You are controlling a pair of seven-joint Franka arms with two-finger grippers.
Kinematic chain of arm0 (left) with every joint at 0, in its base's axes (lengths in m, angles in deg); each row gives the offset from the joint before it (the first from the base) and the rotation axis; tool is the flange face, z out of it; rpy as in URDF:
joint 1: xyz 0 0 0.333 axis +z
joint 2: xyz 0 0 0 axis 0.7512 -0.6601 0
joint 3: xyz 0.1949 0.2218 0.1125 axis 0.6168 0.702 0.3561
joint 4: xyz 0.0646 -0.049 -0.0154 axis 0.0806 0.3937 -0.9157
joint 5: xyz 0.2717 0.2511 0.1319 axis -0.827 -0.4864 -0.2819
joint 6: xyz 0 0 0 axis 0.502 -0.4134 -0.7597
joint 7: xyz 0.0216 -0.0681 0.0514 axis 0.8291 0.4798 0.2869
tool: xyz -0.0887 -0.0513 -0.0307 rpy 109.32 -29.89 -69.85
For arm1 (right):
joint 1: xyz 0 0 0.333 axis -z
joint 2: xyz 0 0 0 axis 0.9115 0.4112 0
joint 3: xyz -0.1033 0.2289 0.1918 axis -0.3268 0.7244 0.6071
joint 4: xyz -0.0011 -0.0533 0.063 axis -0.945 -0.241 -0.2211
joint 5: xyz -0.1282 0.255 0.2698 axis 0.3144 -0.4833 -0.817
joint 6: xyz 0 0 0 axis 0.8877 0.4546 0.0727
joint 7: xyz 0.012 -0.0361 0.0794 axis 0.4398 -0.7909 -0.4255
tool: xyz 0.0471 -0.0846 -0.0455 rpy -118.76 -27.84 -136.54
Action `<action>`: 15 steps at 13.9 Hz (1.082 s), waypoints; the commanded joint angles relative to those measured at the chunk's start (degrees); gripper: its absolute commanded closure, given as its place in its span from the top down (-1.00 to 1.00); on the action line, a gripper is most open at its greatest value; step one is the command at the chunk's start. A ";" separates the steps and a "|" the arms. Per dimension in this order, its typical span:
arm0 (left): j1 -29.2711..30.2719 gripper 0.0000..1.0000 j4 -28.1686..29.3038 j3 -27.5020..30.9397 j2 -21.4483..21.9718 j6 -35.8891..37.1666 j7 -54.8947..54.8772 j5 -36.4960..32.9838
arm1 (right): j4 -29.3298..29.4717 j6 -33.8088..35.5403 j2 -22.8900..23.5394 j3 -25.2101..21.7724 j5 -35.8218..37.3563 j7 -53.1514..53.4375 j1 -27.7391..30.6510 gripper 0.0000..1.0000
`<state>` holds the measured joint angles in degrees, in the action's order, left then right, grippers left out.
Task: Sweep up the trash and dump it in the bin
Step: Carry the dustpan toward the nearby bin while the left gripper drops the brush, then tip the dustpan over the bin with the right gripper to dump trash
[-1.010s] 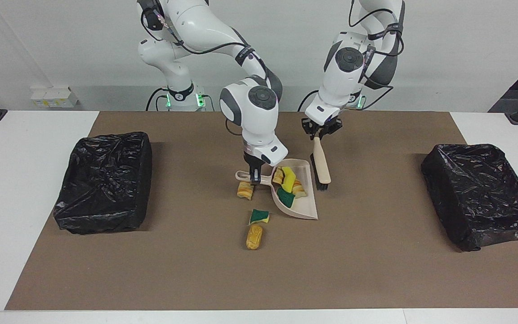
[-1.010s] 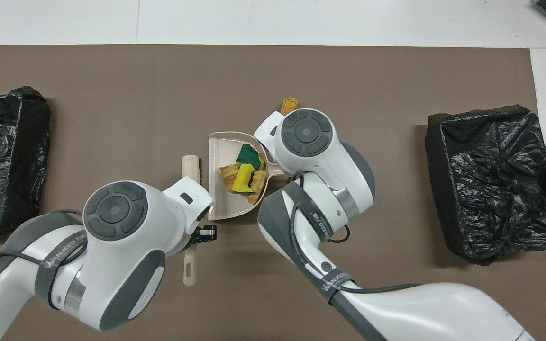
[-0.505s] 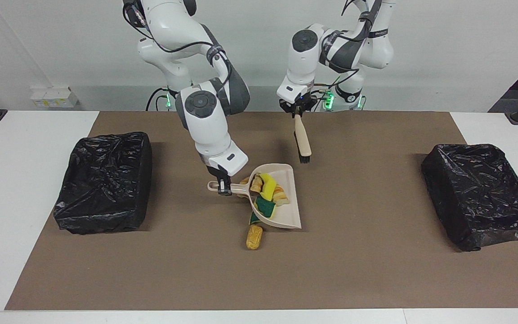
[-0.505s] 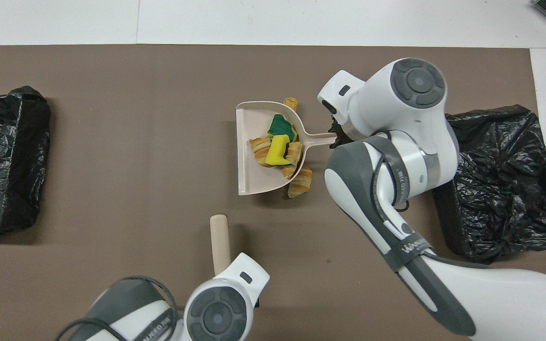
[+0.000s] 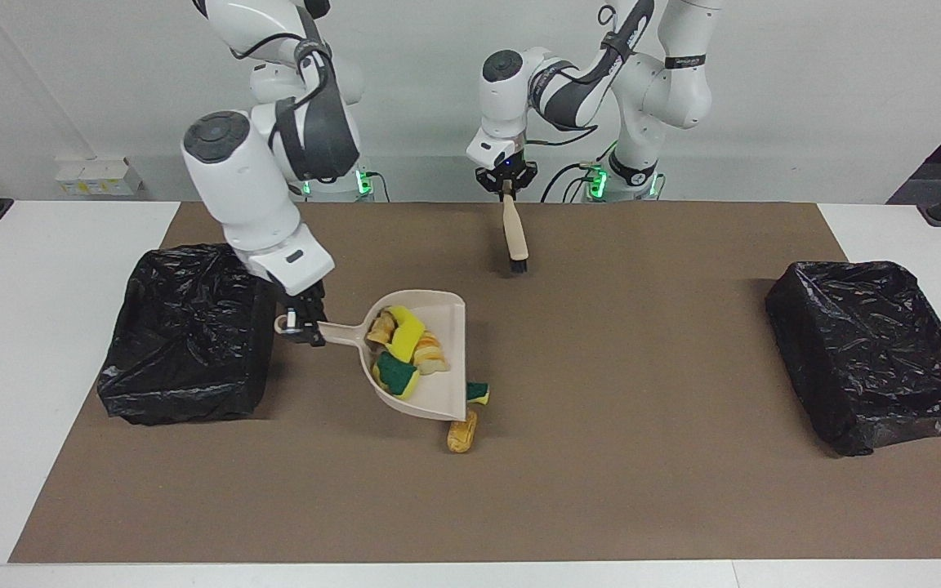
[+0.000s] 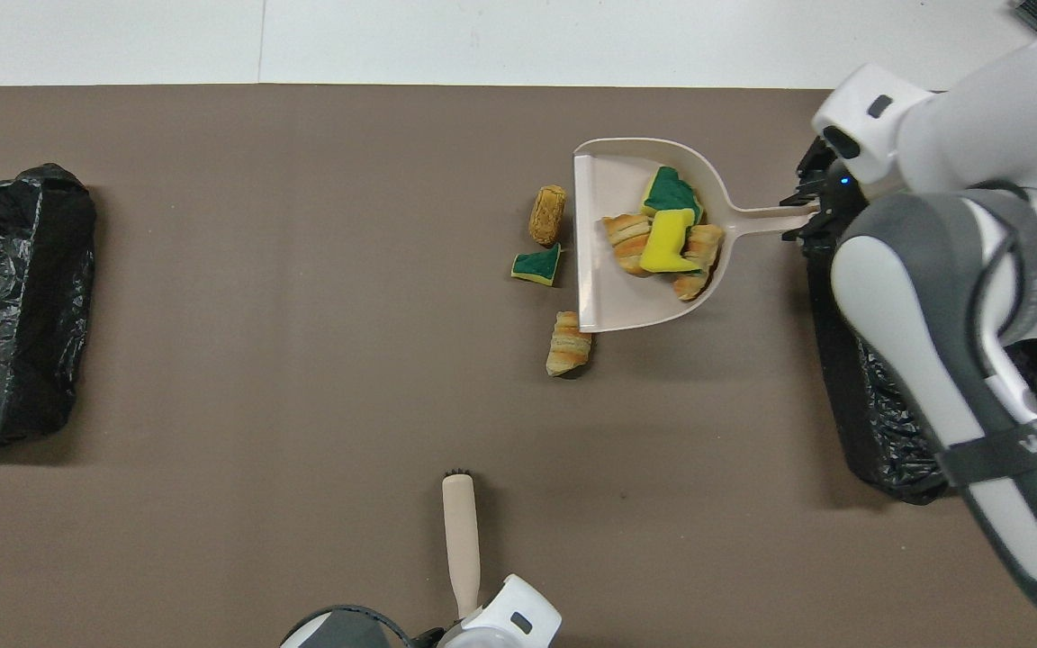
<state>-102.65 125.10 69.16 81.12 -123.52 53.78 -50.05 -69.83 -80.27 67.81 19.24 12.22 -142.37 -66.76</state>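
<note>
Right gripper (image 5: 304, 325), at centre-left of the facing view, is clamped on the dustpan (image 5: 425, 392) handle, apparently raised beside the bin (image 5: 185, 327). Left gripper (image 5: 506, 184) grips the brush (image 5: 515, 237). Risk: tilting spills loaded trash (image 5: 401, 347); three scraps (image 6: 547, 214) remain unswept.

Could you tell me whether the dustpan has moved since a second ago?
Yes. The dustpan, held by the right claw, has been lifted and carried toward the bin at the right arm's end, leaving three scraps on the mat.

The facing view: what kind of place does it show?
Probably a robot lab, set up as a cleaning test: two arms at a white table with a brown mat, two bins lined with black bags, and a dustpan of scraps.
</note>
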 commanded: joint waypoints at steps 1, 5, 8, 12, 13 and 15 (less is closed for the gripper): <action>-0.62 -1.00 0.94 0.99 -0.29 -1.77 0.16 -0.58 | 0.43 0.95 -0.16 0.70 -1.05 -7.64 7.17 -1.00; 2.71 -0.48 0.68 1.08 -1.51 -1.94 -7.04 -0.05 | 0.35 1.21 -0.42 0.61 -0.88 -18.89 16.31 -1.00; 4.82 0.37 -0.02 1.16 -2.40 -1.68 -7.40 -0.05 | 0.17 0.78 -0.60 0.08 1.22 -24.27 21.77 -1.00; 11.32 1.00 -6.07 1.69 -2.66 0.77 -13.88 -0.14 | 0.43 1.47 -1.04 0.17 9.99 -25.32 25.39 -1.00; 13.94 1.00 -8.09 1.69 -2.75 2.35 -16.43 -0.57 | 0.61 3.22 -1.22 0.26 12.72 -26.20 25.74 -1.00; 18.43 1.00 -13.79 1.69 -2.92 6.30 -23.28 -1.27 | 0.52 5.51 -2.61 0.35 17.64 -25.86 24.96 -1.00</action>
<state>-88.31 117.15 71.23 78.92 -121.94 35.99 -50.16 -69.29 -77.75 67.21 18.77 25.31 -166.87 -41.78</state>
